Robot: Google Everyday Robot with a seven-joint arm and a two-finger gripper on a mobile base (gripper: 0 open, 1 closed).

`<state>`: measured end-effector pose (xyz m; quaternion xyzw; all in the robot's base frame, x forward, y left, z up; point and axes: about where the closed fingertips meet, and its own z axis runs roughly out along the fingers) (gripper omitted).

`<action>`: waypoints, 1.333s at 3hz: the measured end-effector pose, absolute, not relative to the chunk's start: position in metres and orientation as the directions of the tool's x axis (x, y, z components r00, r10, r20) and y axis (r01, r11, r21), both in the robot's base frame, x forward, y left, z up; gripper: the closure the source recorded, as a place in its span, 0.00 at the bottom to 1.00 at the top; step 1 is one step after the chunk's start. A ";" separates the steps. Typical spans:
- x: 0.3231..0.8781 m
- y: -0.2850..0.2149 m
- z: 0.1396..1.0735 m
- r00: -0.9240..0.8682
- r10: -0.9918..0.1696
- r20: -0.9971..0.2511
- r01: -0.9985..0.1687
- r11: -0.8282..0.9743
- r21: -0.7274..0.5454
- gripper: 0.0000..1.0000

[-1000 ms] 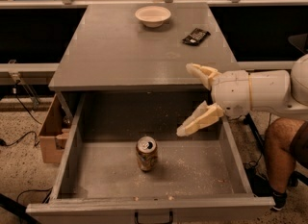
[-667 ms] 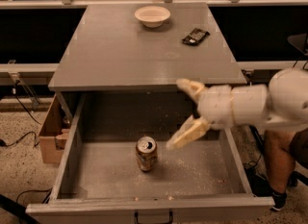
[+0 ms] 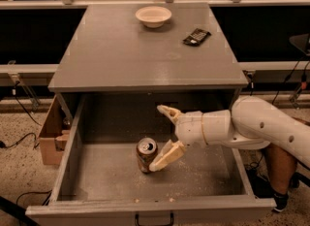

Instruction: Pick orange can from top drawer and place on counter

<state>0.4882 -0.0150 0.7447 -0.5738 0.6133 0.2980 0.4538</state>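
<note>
**A:** What has changed?

**B:** The gripper [image 3: 156, 137] has swung left and lower into the top drawer [image 3: 203, 176], nearing the orange can [image 3: 146, 153].

**A:** And the fingers [image 3: 169, 154]?

**B:** They are spread wide. The near one is just beside the can's right side, and the can stands upright on the drawer floor, near the middle.

**A:** Meaning?

**B:** I'd say the grasp is being lined up. Nothing is gripped yet, and the table [image 3: 135, 55] beyond is where the can should go.

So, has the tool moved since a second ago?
Yes. The tool, open, has swung left and lower, away from the right wall of the top drawer, and now sits close beside the orange can.
</note>
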 end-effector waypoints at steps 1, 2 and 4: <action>0.491 0.004 0.711 0.074 -0.414 -0.907 -0.980 0.137 -0.142 0.00; 0.494 0.014 0.676 0.062 -0.385 -0.921 -0.986 0.120 -0.117 0.26; 0.498 0.003 0.682 0.007 -0.367 -0.930 -0.990 0.128 -0.058 0.74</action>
